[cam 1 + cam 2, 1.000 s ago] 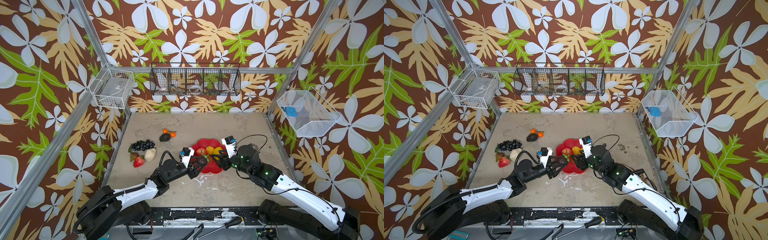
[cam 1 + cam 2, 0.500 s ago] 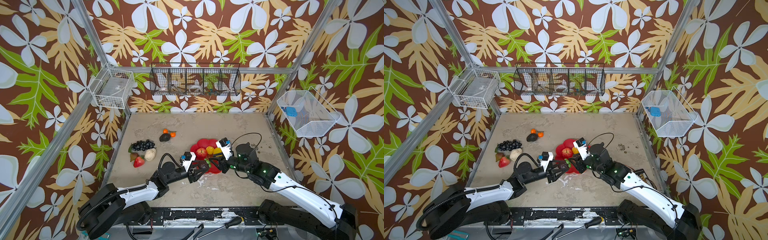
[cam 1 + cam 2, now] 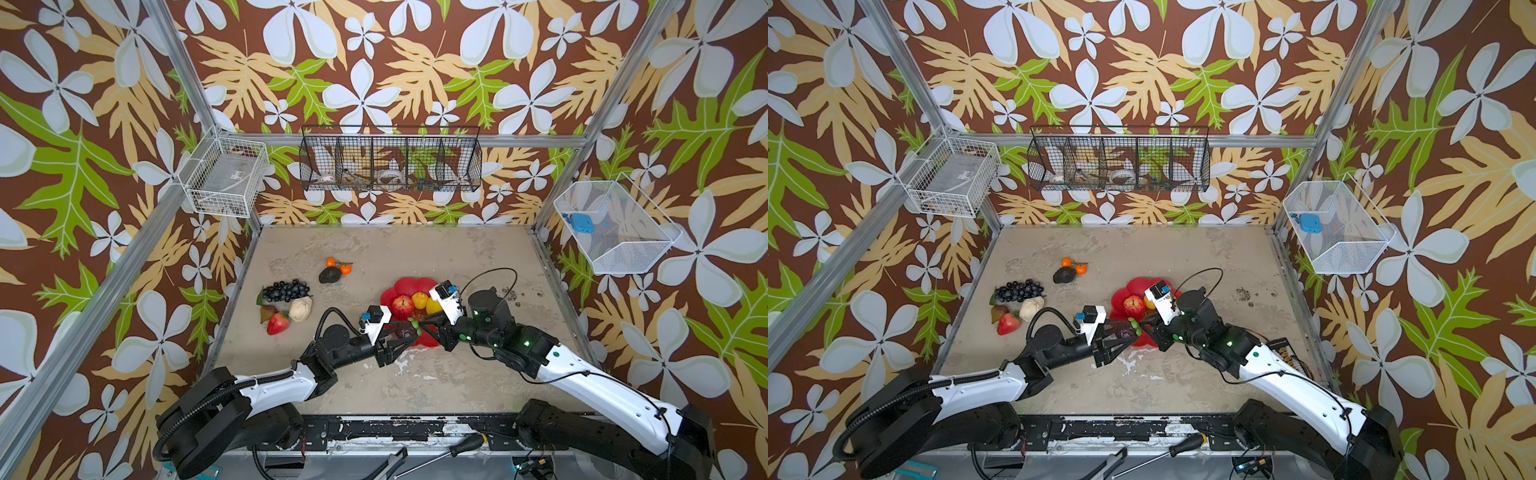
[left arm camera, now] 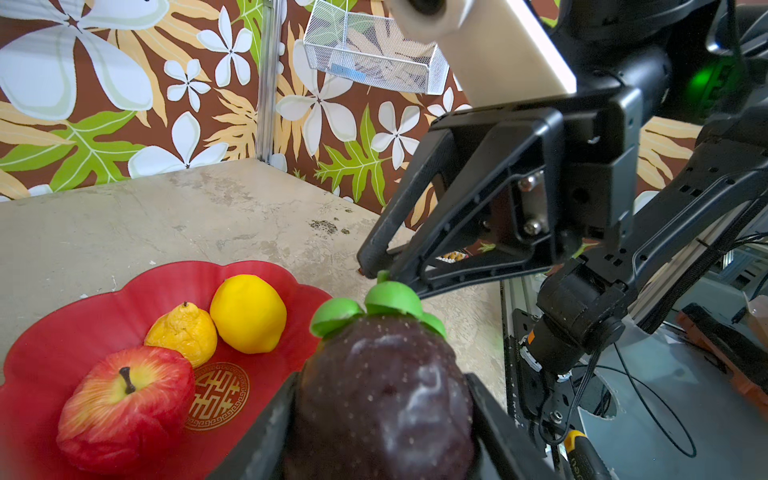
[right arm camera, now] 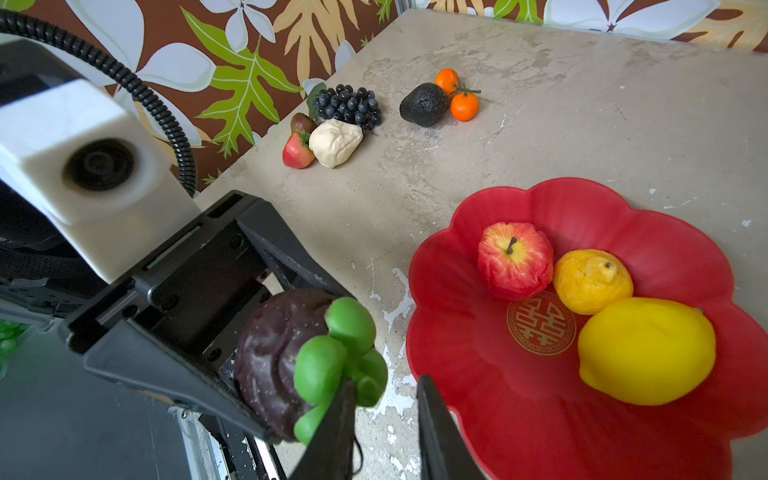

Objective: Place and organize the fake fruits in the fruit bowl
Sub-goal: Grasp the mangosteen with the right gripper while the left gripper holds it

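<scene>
Concrete-grey table (image 3: 415, 249) fills both top views: the fruit bowl (image 3: 409, 284) holds a red apple (image 3: 403, 305) and two yellow fruits (image 3: 420, 299), with the grape bunch (image 3: 286, 290) well apart. Left wrist view: the left gripper (image 4: 380, 424) clamps a dark purple fruit (image 4: 382, 374) just beside the bowl. Right wrist view: the right gripper (image 5: 384, 381) seems parted, one finger (image 5: 332, 436) touching the fruit's green cap (image 5: 340, 357).

Glossy red plastic fruit bowl (image 5: 623, 216), wrinkled matt apple (image 5: 515, 259), rough worn tabletop (image 5: 582, 104).
</scene>
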Robot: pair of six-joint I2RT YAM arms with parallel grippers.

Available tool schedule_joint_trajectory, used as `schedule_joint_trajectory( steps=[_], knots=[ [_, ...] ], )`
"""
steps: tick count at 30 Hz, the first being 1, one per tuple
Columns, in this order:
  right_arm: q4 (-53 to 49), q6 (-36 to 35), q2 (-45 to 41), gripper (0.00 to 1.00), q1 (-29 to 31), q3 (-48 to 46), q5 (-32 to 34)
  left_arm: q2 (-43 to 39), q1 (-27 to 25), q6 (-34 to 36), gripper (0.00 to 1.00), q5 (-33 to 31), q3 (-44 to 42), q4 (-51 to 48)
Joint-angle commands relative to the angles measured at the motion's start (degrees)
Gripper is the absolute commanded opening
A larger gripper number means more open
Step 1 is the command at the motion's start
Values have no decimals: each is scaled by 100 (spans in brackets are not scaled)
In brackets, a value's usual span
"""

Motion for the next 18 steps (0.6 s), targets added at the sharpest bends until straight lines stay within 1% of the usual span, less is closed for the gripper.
schedule_joint_trajectory(
  steps=[1,5,12,18],
  knots=[
    [170,-34,36,25,6,-2,-153,14,-3,17,52,114,-5,262],
    [206,-43,54,23,8,-6,-272,47,0,34,52,171,-8,266],
    [188,-68,63,16,33,12,-338,42,-3,61,52,176,-28,275],
    [179,-78,79,14,85,9,-328,-7,-3,78,52,125,-57,307]
  ],
)
